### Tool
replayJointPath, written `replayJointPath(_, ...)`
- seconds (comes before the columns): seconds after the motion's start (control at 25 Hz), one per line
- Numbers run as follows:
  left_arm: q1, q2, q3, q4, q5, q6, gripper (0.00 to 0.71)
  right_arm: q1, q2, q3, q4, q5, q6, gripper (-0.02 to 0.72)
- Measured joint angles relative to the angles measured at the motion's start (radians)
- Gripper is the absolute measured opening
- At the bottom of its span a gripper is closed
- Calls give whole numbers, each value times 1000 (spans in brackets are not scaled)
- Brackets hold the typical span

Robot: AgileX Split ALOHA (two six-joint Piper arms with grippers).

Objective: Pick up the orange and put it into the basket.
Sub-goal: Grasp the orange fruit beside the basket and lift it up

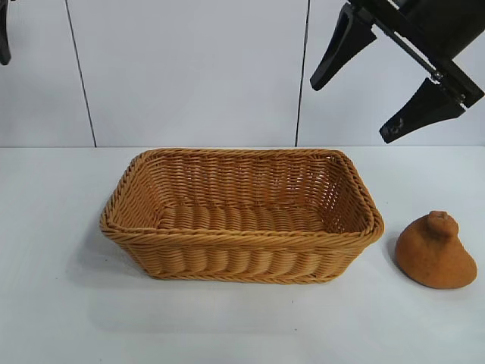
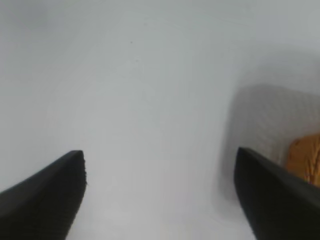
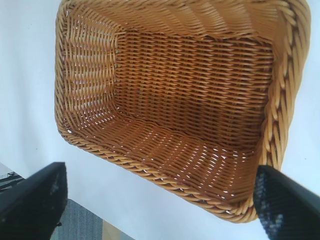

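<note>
Plainly, basket [image 1: 242, 216] seemingly empty on table [image 1: 61, 303], orange [image 1: 435, 251] just beside it

Two arms raised, both pincers spread wide and empty.
Right pincer [image 1: 348, 110] at upper right of exterior view, angled downward, fingers [image 1: 339, 47] well apart; left pincer [image 2: 160, 200] barely visible at upper left edge, fingers likewise parted.

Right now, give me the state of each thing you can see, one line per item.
basket: upright on the table, empty.
orange: on the table beside the basket, outside it, broad base down, not held.
right tool: open, empty, raised above the table.
left tool: open, empty, over bare table.
table: white, bearing basket and orange.
</note>
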Motion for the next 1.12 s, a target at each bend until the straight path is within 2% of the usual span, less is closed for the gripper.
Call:
replayJointPath(0.48, 0, -679, 653, 66, -3, 26, 582, 0, 0, 0, 0, 0, 0, 694)
replayJointPath(0.68, 0, -925, 874, 53, -113, 18, 582, 0, 0, 0, 0, 0, 0, 694)
replayJointPath(0.84, 0, -1082, 978, 39, -133, 17, 582, 0, 0, 0, 0, 0, 0, 694)
replayJointPath(1.12, 0, -1300, 991, 33, -149, 17, 582, 0, 0, 0, -13, 49, 0, 694)
